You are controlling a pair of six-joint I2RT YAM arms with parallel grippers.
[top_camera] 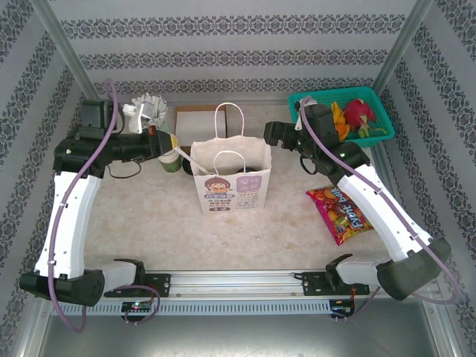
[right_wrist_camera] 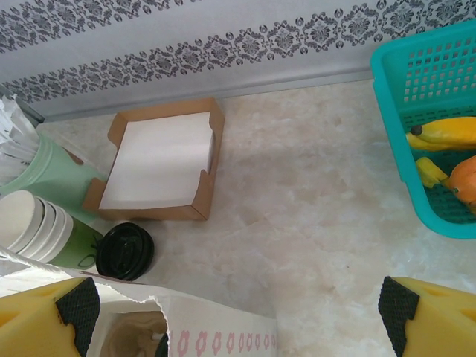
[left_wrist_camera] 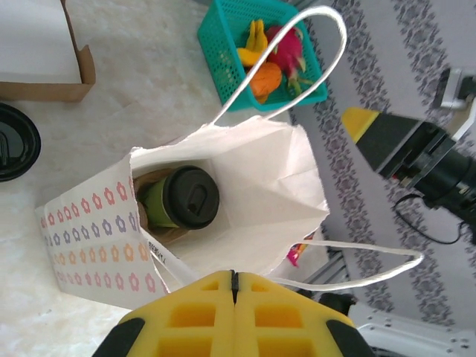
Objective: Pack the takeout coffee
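Yellow fingers of the left gripper (left_wrist_camera: 233,286) sit closest to the lens, closed on a thin white wrapped straw that slants down into the bag, poised above the open mouth of the paper bag (left_wrist_camera: 286,175).

Takeout coffee (left_wrist_camera: 186,199): down at the bottom of the bag, lid up, close against the flower-printed side wall. It looks upright, perhaps leaning slightly toward that wall; I cannot tell for certain from this angle.

Bag stands in the middle of the table, both handle loops raised. One loop runs just beside the left fingers.

Right gripper (right_wrist_camera: 234,312): jaws wide apart, holding nothing, at the far-right rim of the bag. One finger hangs over the torn rim edge; whether it touches the paper I cannot tell.

Around the bag: cardboard tray (right_wrist_camera: 160,160), loose black lid (right_wrist_camera: 125,251), stacked cream cups (right_wrist_camera: 30,219), pale green cup (right_wrist_camera: 52,167), teal basket (right_wrist_camera: 387,74), snack packet (top_camera: 338,216).

Judgement: cup is packed; the step in hand is putting the straw into the bag with the left gripper. To do it well, I would release the straw inside the bag, then raise the left arm straight up, keeping between the handles so no loop snags. The right should back off outward, away from the rim, so the light bag does not tip.
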